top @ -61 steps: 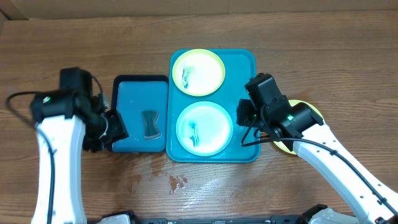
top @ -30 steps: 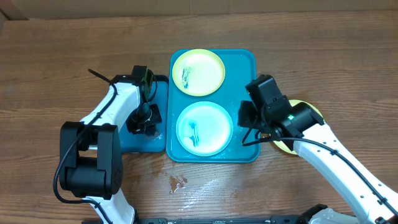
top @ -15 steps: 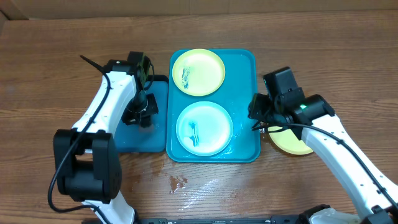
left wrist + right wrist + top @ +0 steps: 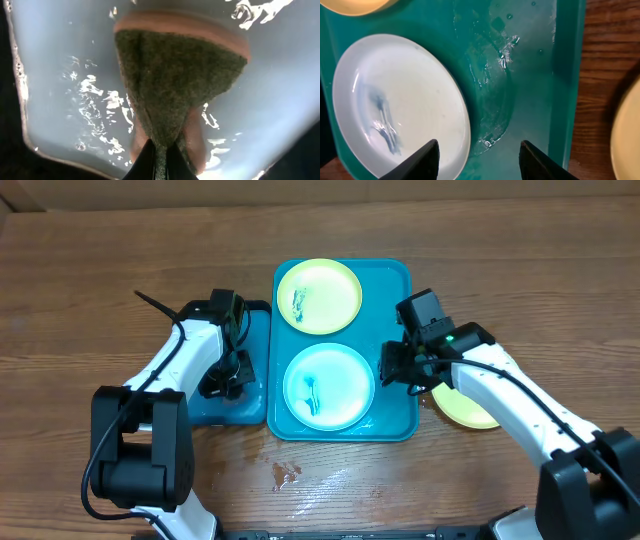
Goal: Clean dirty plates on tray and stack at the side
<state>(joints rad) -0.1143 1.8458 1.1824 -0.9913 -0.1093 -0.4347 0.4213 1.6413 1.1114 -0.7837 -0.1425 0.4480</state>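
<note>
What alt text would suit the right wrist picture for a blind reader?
The open right gripper hangs above a wet teal tray holding a pale plate smeared blue. The edge of a yellow plate shows on the wooden table beside it.

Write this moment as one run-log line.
left fingers: shut on sponge | right fingers: open over tray | smeared on tray: yellow-green plate, teal-rimmed plate | off tray: third plate
</note>
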